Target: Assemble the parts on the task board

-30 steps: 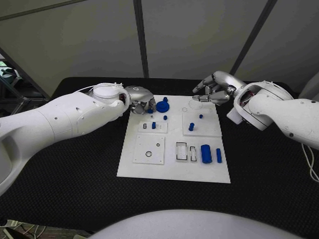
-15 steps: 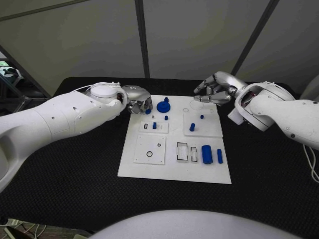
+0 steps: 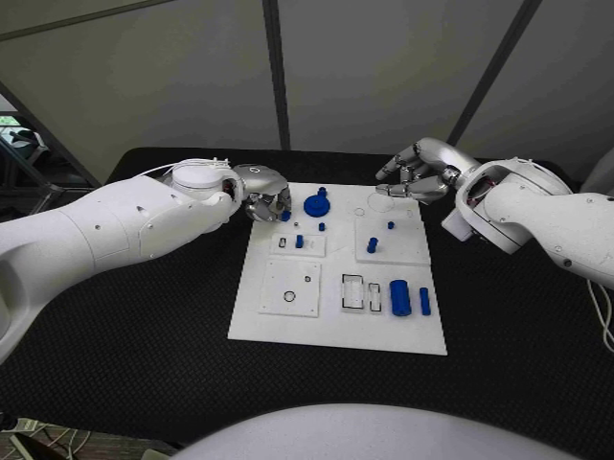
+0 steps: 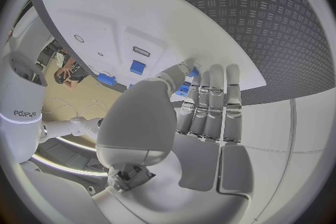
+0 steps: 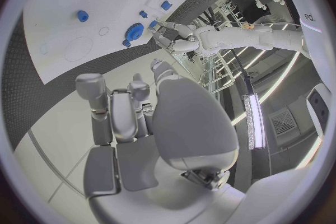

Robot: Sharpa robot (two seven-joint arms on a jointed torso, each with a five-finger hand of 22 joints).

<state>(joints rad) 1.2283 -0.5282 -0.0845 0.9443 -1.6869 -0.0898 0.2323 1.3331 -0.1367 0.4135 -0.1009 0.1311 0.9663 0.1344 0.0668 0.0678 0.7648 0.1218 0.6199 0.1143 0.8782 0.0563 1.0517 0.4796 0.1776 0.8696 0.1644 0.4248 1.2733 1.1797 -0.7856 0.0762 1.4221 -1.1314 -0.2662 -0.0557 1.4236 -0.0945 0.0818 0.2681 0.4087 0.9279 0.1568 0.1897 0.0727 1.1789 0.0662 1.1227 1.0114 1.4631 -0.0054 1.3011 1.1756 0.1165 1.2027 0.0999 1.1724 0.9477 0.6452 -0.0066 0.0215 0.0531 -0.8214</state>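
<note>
- Task board [image 3: 337, 321]: I saw it mid-table, loose blue parts [image 3: 399, 296] nearest me, unseated.
- Left hand [image 3: 265, 199]: at the board's far-left corner, fingers curled beside a small blue part [image 4: 183, 90]; grip unclear (probably picking).
- Right hand [image 3: 415, 175]: hovering over the far-right edge, curled, apparently empty.

Left robot hand [image 3: 265, 195] reaches in low, fingers curled downward, while the right robot hand [image 3: 415, 173] hangs with fingers curled in; both white arms are bent inward.
</note>
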